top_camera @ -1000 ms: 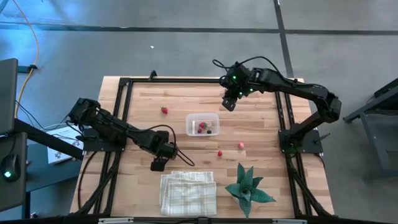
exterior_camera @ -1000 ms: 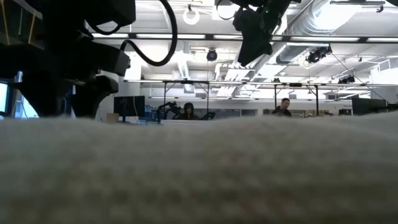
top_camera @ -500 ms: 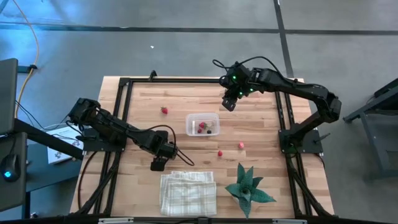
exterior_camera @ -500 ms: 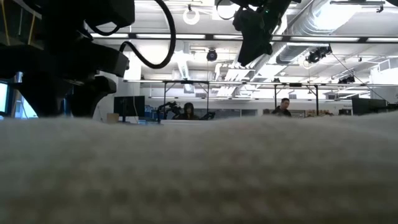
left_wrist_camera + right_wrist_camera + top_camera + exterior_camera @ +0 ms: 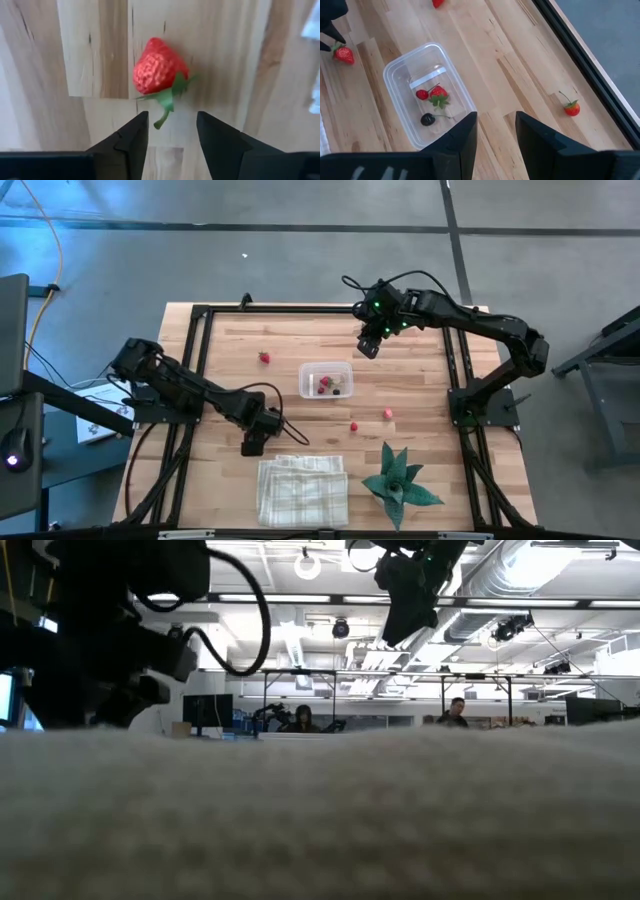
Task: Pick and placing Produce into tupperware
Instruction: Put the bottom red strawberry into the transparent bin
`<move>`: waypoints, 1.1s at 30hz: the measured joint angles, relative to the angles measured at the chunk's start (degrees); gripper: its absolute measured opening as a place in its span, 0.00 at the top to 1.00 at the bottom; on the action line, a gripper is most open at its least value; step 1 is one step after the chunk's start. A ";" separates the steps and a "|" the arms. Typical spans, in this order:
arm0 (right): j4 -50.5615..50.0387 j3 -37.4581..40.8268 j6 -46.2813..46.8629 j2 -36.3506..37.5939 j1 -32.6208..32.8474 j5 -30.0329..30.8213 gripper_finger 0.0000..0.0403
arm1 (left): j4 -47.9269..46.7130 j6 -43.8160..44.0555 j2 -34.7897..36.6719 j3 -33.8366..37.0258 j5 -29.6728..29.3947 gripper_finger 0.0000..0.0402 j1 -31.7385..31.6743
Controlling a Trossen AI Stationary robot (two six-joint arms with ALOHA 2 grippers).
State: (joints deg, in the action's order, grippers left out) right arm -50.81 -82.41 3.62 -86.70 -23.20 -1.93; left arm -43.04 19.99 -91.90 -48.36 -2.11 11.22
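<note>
Just ahead of the left gripper (image 5: 170,135), whose parted fingers held nothing, a red strawberry (image 5: 157,67) lay on the wooden table (image 5: 250,345), near the folded checked cloth (image 5: 302,490). Farther off, mid-table, sat the clear tupperware (image 5: 326,379) with three small pieces inside. Beyond it hung the right gripper (image 5: 369,346), fingers apart and empty. Other strawberries lay scattered about.
</note>
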 joint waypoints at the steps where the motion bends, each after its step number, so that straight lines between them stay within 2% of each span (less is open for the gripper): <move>1: -0.02 0.00 0.00 0.00 0.00 -0.01 0.69 | 0.33 0.37 -0.18 0.26 -0.02 0.62 0.00; 20: -0.22 0.00 -0.15 0.02 -0.02 0.00 0.69 | 3.08 3.00 -0.17 0.35 -1.59 0.64 0.00; 24: -0.22 0.00 -0.06 0.02 0.00 -0.02 0.69 | 3.17 3.01 -0.17 0.35 -2.02 0.72 0.00; 30: -0.22 0.00 -0.02 0.02 -0.01 0.00 0.69 | 3.20 3.56 -0.17 0.35 -2.01 0.97 0.00; 33: -0.22 0.00 -0.02 0.02 -0.01 0.00 0.69 | 3.65 4.42 -0.15 0.35 -1.90 0.97 0.00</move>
State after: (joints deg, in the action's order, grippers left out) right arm -51.03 -82.41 3.60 -86.67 -23.21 -1.93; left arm -39.40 24.42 -92.05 -48.01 -4.01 11.22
